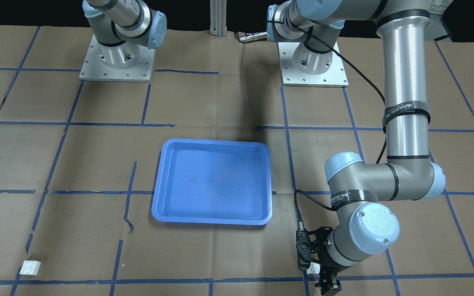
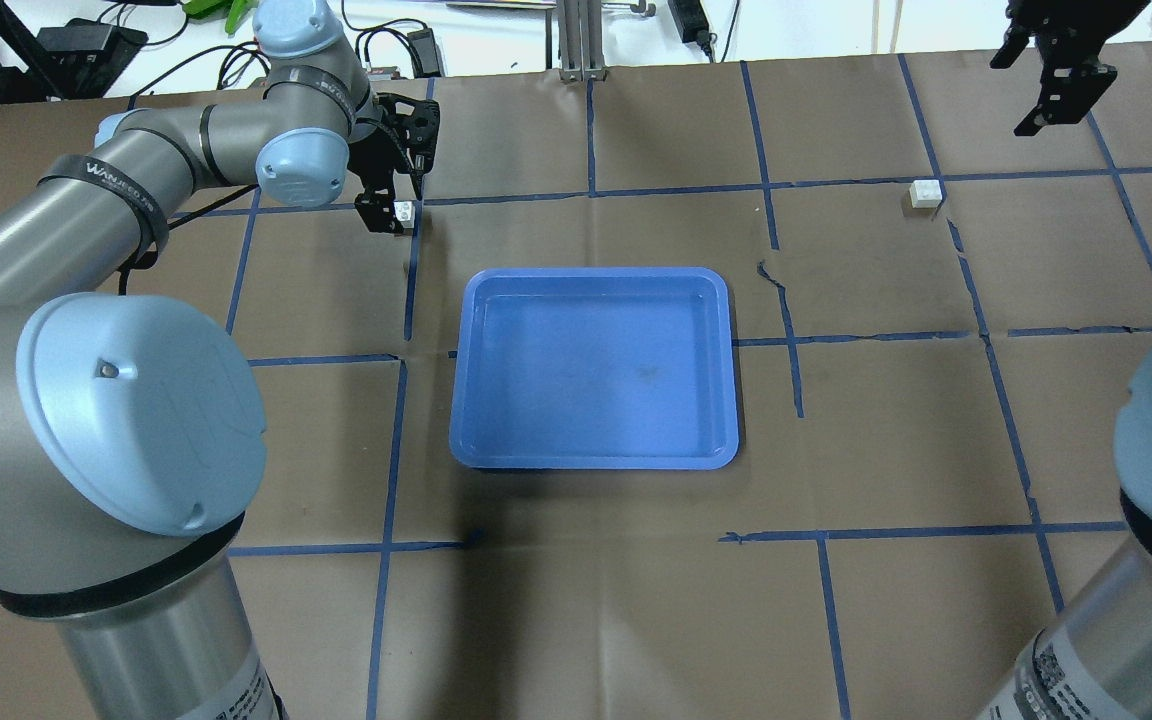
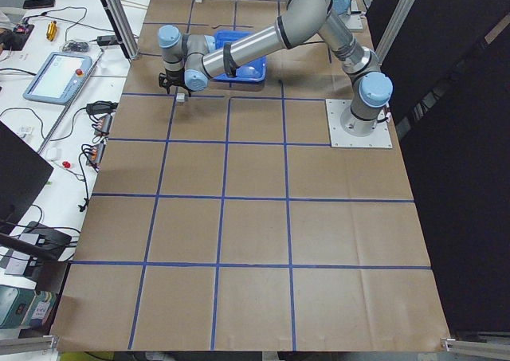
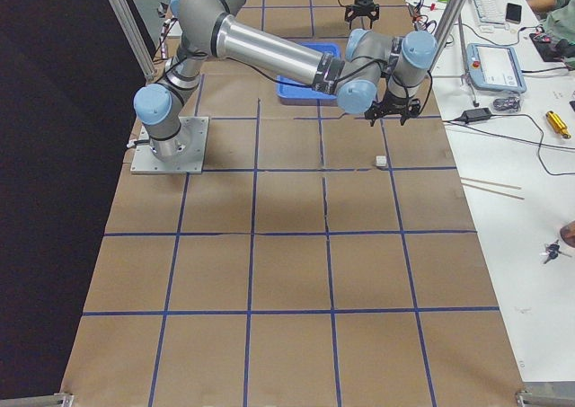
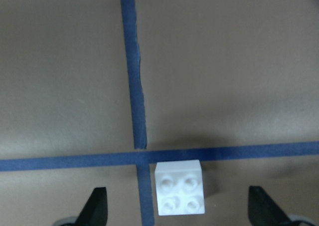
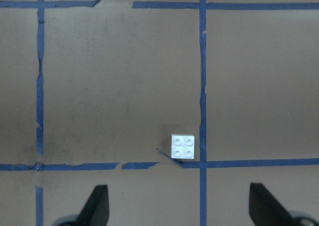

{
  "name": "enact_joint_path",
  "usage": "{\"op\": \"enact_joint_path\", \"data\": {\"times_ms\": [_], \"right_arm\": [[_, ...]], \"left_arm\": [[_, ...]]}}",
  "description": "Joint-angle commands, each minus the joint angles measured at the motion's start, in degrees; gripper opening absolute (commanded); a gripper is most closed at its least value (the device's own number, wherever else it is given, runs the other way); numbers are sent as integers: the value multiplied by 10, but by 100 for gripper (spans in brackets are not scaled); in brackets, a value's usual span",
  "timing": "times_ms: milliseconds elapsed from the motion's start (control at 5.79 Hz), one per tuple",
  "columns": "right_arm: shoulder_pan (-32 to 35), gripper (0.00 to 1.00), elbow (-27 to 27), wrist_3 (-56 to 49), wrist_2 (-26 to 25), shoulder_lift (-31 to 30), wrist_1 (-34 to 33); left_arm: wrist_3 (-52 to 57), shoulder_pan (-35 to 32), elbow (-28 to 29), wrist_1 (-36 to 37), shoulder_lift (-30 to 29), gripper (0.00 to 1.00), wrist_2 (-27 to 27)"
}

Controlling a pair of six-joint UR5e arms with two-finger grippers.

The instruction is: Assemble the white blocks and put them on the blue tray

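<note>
Bench [image 2: 586, 600]: brown paper surface marked with a grid of blue tape lines.
Tray: shallow rectangular blue plastic tray [image 2: 594, 370] with rounded corners, flat on the bench at the centre of the overhead view.
First block: small white square studded plastic brick [image 2: 402, 210], upper left of the overhead view, well apart from the tray. It sits studs up, just below a tape crossing in the left wrist view.
Left pincer [image 5: 178, 192]: spread wide, holding nothing. Its fingers stand either side of the first block, clear of it on both sides.
Second block: matching white studded brick [image 2: 925, 193], upper right of the overhead view, beside a tape crossing, far from the first.
Right pincer [image 6: 178, 188]: spread wide, holding nothing. The second block lies higher in the right wrist view, above the gap between the fingers.
</note>
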Motion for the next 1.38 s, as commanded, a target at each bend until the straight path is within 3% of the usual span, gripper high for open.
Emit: {"op": "enact_joint_path", "data": {"times_ms": [0, 173, 345, 518, 864, 1209], "right_arm": [[-39, 100, -5, -24, 93, 48, 0], [-41, 100, -2, -65, 130, 70, -6], [-54, 100, -4, -69, 162, 94, -14], [-63, 99, -2, -98, 182, 119, -16], [-64, 99, 2, -100, 218, 150, -16], [-64, 99, 5, -109, 215, 164, -16]], "left_arm": [[-1, 6, 6, -2, -14, 93, -12], [-1, 6, 9, -2, -16, 83, -13], [-1, 6, 17, -1, -17, 33, -19], [-2, 6, 18, -1, -18, 0, -19], [-3, 5, 17, -7, 3, 0, -23], [-20, -9, 10, -71, 57, 0, -28]]}}
